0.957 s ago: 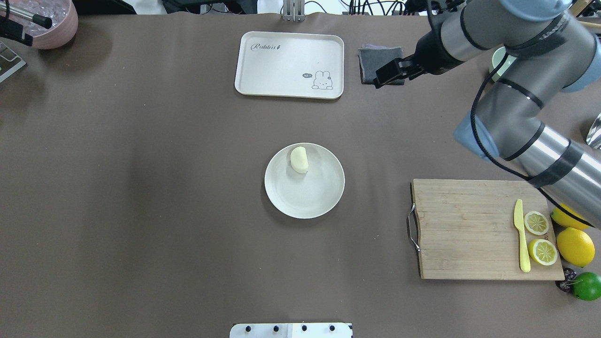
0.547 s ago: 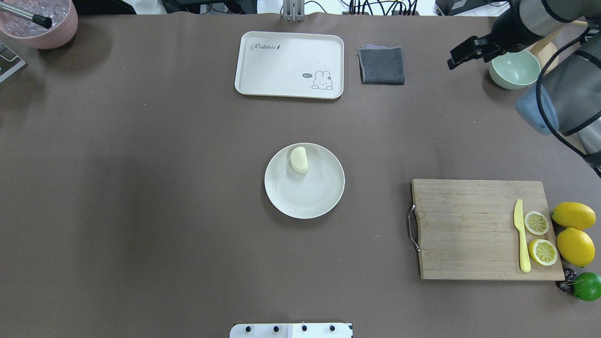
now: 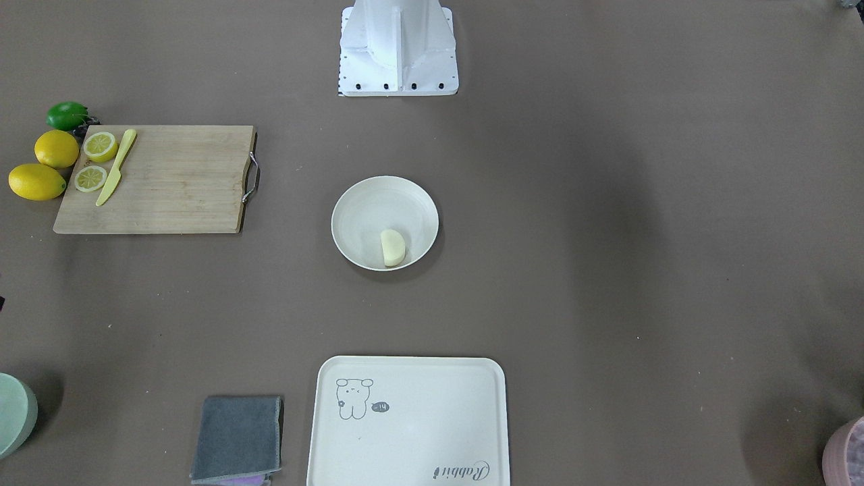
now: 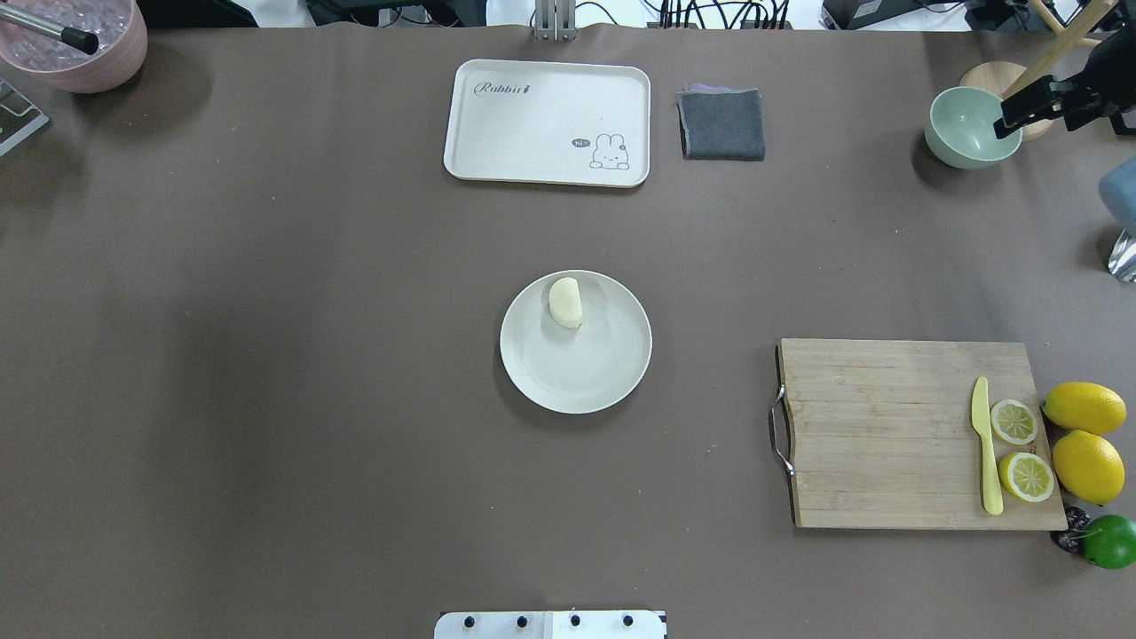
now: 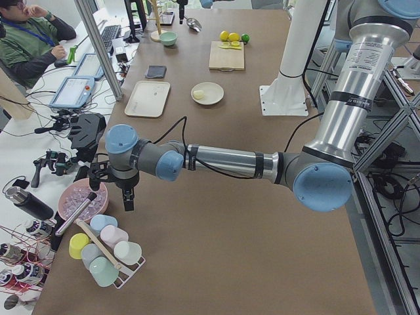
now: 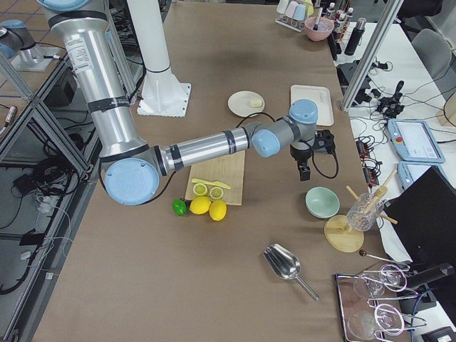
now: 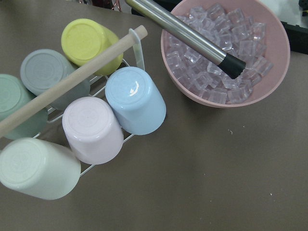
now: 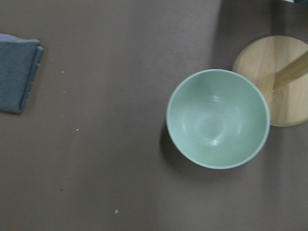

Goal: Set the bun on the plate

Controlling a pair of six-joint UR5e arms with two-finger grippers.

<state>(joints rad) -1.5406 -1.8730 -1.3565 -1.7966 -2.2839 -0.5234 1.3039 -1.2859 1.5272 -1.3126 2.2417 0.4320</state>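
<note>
Overhead: pale, seemingly smooth bun (image 4: pixel 565 302)

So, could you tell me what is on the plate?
Only the bun lies on the plate, near the rim on the side away from the robot; the rest of the plate is bare. The patch under the bun is covered.

Bare table (image 4: pixel 266 355) all round the plate (image 4: pixel 577 386) (tray (image 4: pixel 532 124), cutting board (image 4: pixel 879 435) well apart)

Pale cream bun (image 4: pixel 565 302) lying inside round off-white plate (image 4: pixel 612 377), near far rim
</note>
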